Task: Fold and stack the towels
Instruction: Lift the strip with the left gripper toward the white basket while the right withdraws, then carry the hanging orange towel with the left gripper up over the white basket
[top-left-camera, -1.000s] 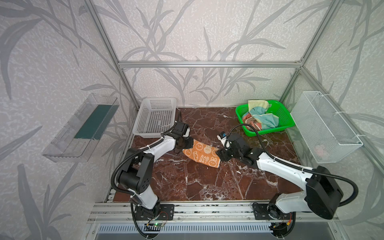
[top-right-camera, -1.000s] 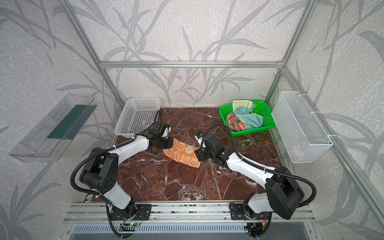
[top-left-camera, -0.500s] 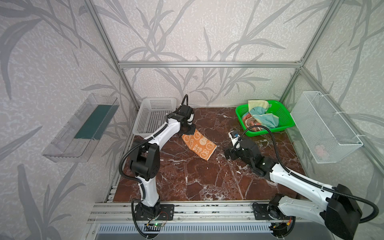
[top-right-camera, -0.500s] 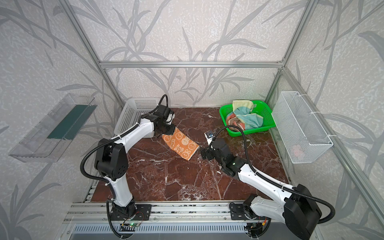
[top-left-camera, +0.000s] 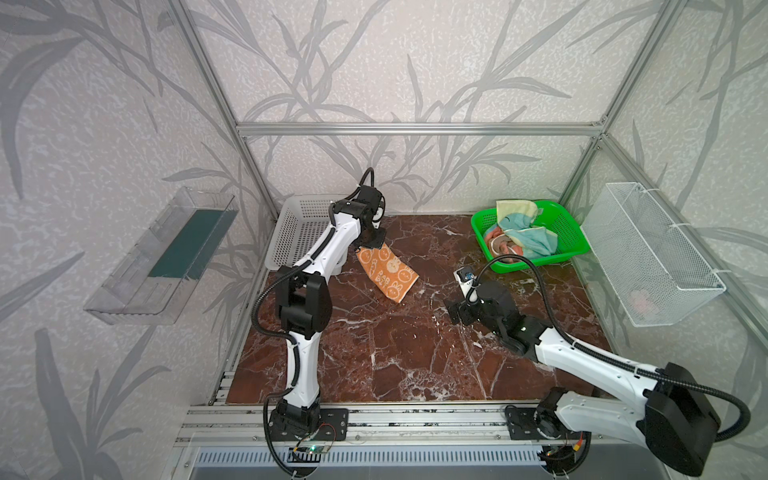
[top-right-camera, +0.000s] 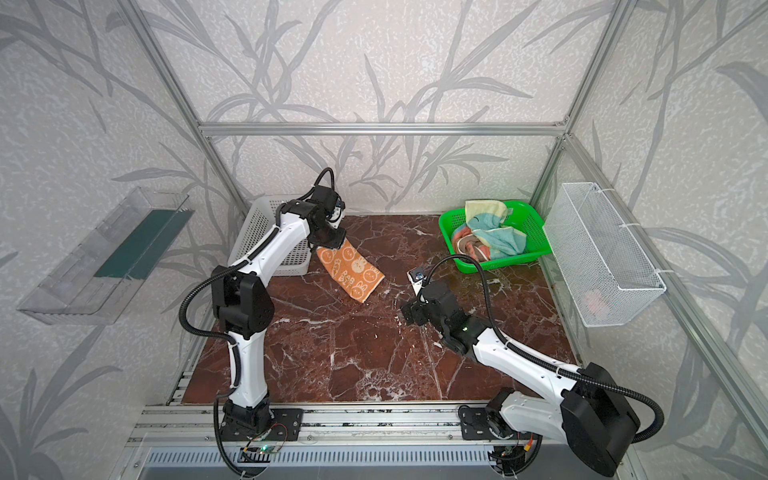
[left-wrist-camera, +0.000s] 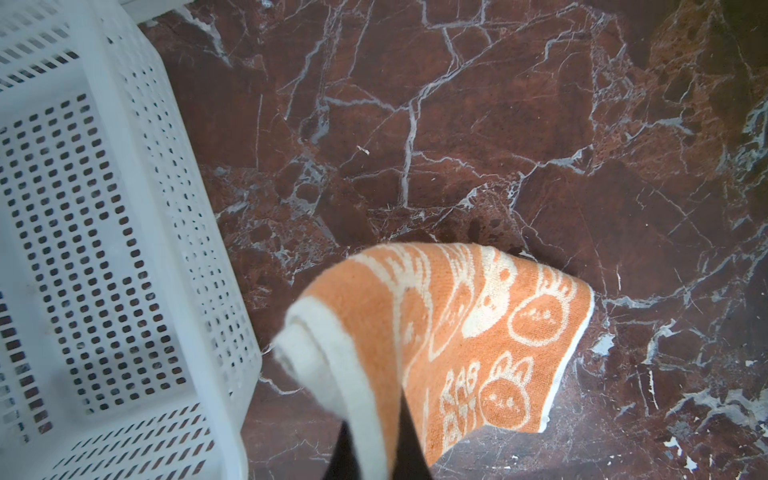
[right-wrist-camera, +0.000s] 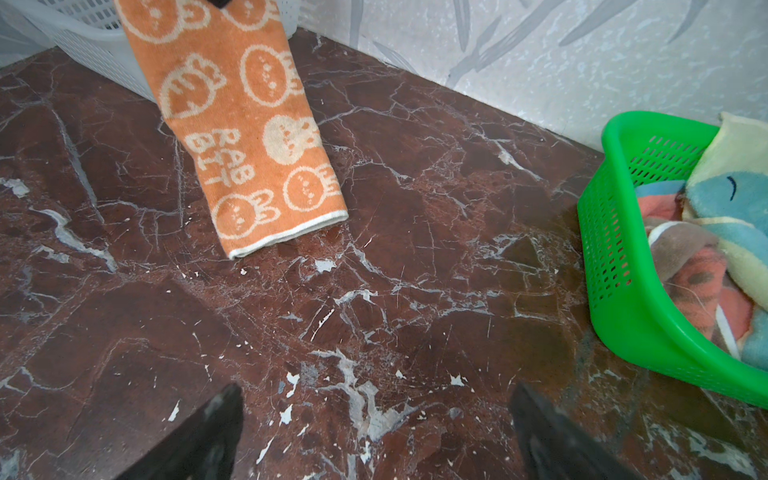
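My left gripper (top-left-camera: 371, 244) (top-right-camera: 331, 244) is shut on one end of the folded orange towel (top-left-camera: 388, 274) (top-right-camera: 353, 270) (left-wrist-camera: 478, 332) (right-wrist-camera: 249, 137), next to the white basket. The towel hangs slanting from it, and its free end reaches down to the marble. The black fingers (left-wrist-camera: 409, 446) pinch the white-edged fold. Two more towels lie crumpled in the green basket (top-left-camera: 536, 264) (top-right-camera: 498, 264) (right-wrist-camera: 615, 291): a pale yellow and teal one (top-left-camera: 525, 237) (right-wrist-camera: 739, 195) and a salmon one (top-left-camera: 496, 243) (right-wrist-camera: 702, 282). My right gripper (top-left-camera: 453, 309) (top-right-camera: 409, 311) (right-wrist-camera: 376, 415) stands open and empty over bare marble, between towel and green basket.
A white perforated basket (top-left-camera: 299, 232) (top-right-camera: 257, 232) (left-wrist-camera: 83, 208) stands at the back left, tight against the left arm. A wire basket (top-left-camera: 648, 257) hangs on the right wall and a clear shelf (top-left-camera: 162, 257) on the left wall.
The left gripper has lifted the orange towel off the table and carried it back toward the white basket. The right gripper has moved only a little, rightward and up.
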